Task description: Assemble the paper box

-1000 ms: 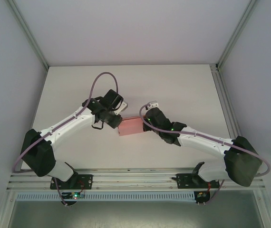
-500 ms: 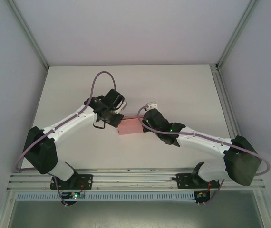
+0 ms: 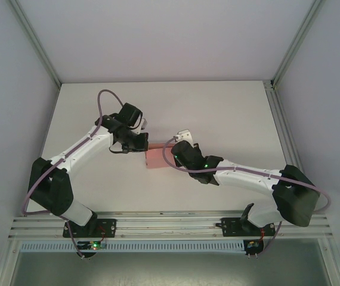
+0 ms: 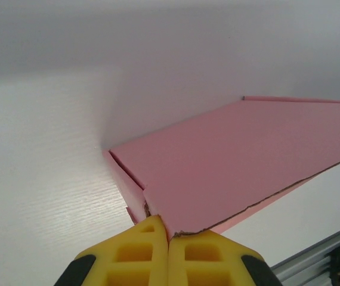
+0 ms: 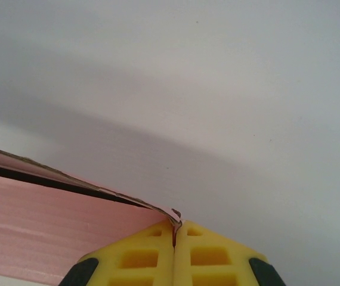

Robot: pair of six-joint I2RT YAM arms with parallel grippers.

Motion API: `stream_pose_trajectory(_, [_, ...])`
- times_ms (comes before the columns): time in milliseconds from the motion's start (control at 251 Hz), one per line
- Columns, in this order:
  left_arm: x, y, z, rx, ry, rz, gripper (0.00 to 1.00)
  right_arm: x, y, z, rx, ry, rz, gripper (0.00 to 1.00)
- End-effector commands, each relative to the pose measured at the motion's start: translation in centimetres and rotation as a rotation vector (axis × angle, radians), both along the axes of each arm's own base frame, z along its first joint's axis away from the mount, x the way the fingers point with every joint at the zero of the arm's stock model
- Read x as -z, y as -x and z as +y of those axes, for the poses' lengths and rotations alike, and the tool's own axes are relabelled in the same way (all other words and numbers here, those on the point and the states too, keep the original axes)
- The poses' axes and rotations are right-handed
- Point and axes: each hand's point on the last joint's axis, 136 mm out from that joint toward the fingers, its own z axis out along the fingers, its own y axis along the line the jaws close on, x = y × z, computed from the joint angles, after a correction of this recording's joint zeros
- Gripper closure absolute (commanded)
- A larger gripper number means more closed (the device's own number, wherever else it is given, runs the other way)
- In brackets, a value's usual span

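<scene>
Two grippers of mine meet at the paper box [image 3: 158, 158], one at each end. It lies near the middle of the white table [image 3: 235, 113], a little to the left, pink and flat, between the two. My left gripper [image 4: 169, 233] has its yellow pads pressed together on the box's near corner, where a narrow side wall and the broad top panel meet. The rough card edge runs off to the right from the seam. My right gripper [image 5: 174, 229] is likewise closed, a thin tip of pink card nipped between its pads. From that wrist I see a dark gap under the top sheet's edge, with ribbed pink card below it. Whether the box rests on the table or is lifted off it, I cannot tell.
</scene>
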Motion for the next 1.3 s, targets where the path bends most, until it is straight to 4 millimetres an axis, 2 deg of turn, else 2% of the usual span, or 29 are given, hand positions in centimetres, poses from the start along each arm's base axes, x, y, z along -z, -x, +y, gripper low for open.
stream_pose_trajectory(0, [-1.5, -0.3, -1.8, -0.019, 0.123, -0.012, 1.0, 3.0, 2.0, 0.4, -0.069, 0.068, 0.094, 1.0])
stream_pose_trajectory(279, [1.2, -0.3, -1.3, -0.08, 0.091, 0.043, 1.0, 2.8, 2.3, 0.4, -0.069, 0.039, 0.088, 1.0])
stream_pose_trajectory(447, [2.4, 0.8, -0.6, -0.025, 0.046, 0.032, 1.0, 2.8, 2.5, 0.2, -0.069, 0.028, 0.083, 1.0])
stream_pose_trajectory(607, [4.1, 2.6, 0.1, 0.073, -0.02, 0.034, 1.0, 3.0, 2.7, 0.0, -0.068, 0.038, 0.084, 1.0])
stream_pose_trajectory(790, [5.4, 3.5, 2.2, 0.113, -0.186, 0.041, 1.0, 2.7, 2.7, -0.2, -0.074, 0.041, 0.079, 1.0])
stream_pose_trajectory(898, [6.6, 3.8, 2.0, 0.088, -0.175, 0.042, 1.0, 2.8, 2.8, -0.1, -0.07, 0.029, 0.077, 1.0])
stream_pose_trajectory(1050, [8.5, 4.8, 0.6, 0.086, -0.111, 0.065, 1.0, 3.6, 2.9, -0.2, -0.08, 0.011, 0.057, 1.0])
stream_pose_trajectory(1145, [8.6, 5.6, 0.2, 0.085, -0.073, 0.064, 1.0, 3.8, 3.4, -0.1, -0.1, 0.001, 0.026, 1.0])
stream_pose_trajectory(1297, [8.4, 7.3, 1.1, 0.096, -0.087, 0.041, 1.0, 4.8, 4.9, -0.8, -0.113, -0.001, 0.005, 1.0])
